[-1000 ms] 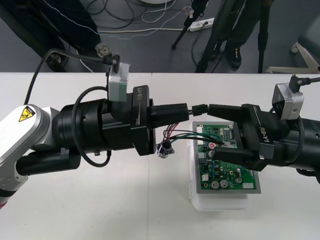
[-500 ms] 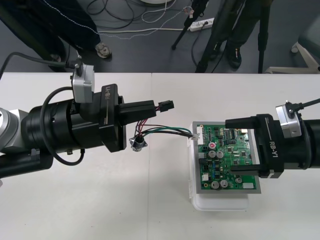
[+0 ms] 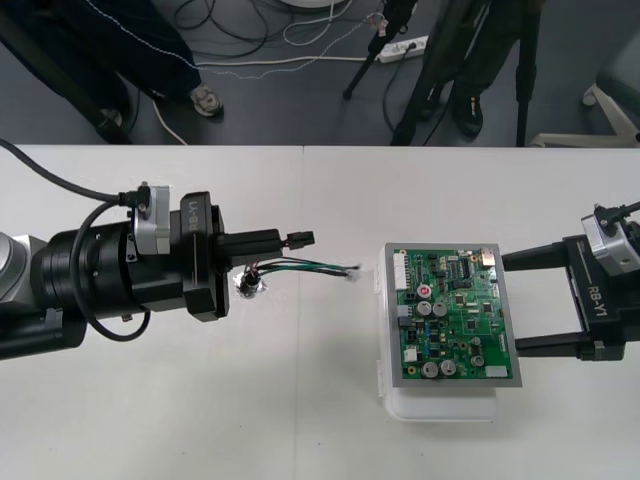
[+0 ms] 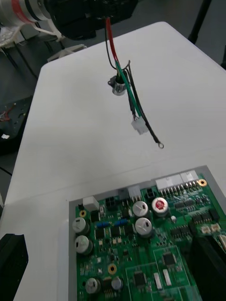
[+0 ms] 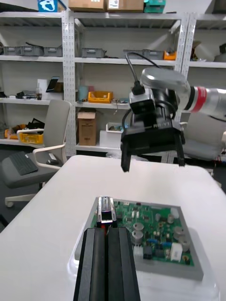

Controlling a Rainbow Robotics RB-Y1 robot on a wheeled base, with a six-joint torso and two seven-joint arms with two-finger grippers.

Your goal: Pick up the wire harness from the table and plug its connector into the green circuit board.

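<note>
We see left gripper (image 3: 281,241), jaws clenched on harness plug (image 3: 299,239), aiming it at green circuit board (image 3: 450,315); right gripper (image 3: 515,303) jaws released at board's right edge.

Light table (image 3: 200,400), white base (image 3: 440,405), green circuit board (image 3: 455,320)

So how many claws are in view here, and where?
2. The left claw is left of the green circuit board, shut on the black plug of the wire harness, whose wires hang below. The right claw stands open at the board's right edge.
</note>
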